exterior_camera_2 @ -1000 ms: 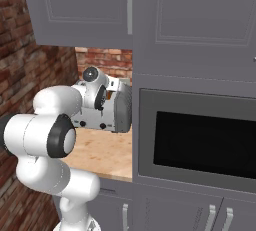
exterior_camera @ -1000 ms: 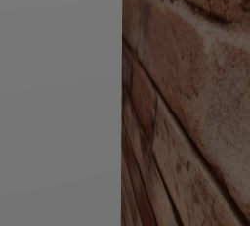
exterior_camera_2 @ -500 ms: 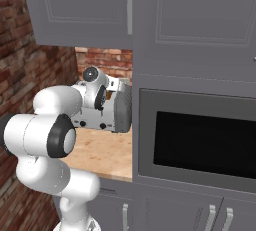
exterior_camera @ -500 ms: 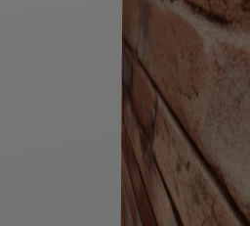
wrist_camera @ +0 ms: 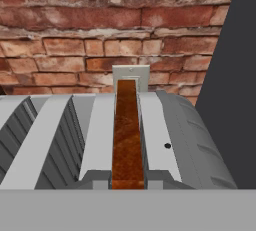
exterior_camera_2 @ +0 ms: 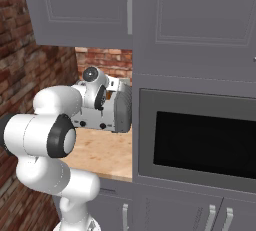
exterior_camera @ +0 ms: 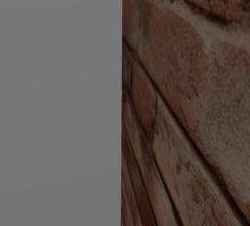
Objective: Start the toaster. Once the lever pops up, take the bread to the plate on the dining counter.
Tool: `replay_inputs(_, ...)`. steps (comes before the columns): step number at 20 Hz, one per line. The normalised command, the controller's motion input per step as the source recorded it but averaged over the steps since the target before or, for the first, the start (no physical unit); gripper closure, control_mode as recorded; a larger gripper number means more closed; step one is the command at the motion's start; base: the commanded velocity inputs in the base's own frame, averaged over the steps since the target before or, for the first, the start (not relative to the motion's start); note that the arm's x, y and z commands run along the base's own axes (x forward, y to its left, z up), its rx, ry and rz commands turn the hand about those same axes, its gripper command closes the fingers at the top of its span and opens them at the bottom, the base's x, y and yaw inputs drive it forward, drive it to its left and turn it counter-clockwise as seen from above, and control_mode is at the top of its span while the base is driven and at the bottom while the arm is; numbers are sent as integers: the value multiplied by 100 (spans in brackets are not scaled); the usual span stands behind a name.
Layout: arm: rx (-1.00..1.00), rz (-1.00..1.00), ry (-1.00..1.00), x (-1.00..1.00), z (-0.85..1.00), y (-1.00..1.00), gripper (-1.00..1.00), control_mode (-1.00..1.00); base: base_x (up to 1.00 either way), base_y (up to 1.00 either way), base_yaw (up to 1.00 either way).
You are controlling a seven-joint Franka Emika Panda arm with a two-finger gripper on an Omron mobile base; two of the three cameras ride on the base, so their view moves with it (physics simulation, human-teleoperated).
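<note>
Bread [wrist_camera: 127,135]: seen edge-on in the toaster [wrist_camera: 170,140] slot.
Toaster: set on the wood surface [exterior_camera_2: 107,152].
Fingers: clenched; grasped object cannot be told.

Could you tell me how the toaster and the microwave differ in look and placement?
The toaster is a rounded, light grey body standing free on the wooden counter; the microwave is a flat-fronted box built into the grey cabinets. The toaster is smaller and partly hidden behind the arm, while the microwave is wider with a dark glass door. In the hand view, the toaster has a brown slice of bread in its slot. Both are grey.
</note>
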Motion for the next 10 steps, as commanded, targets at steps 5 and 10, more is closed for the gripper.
replay_inputs(5,0,0,0,0,0,0,100,-100,0,0,0)
replay_inputs(10,0,0,0,0,0,0,100,-100,0,0,0)
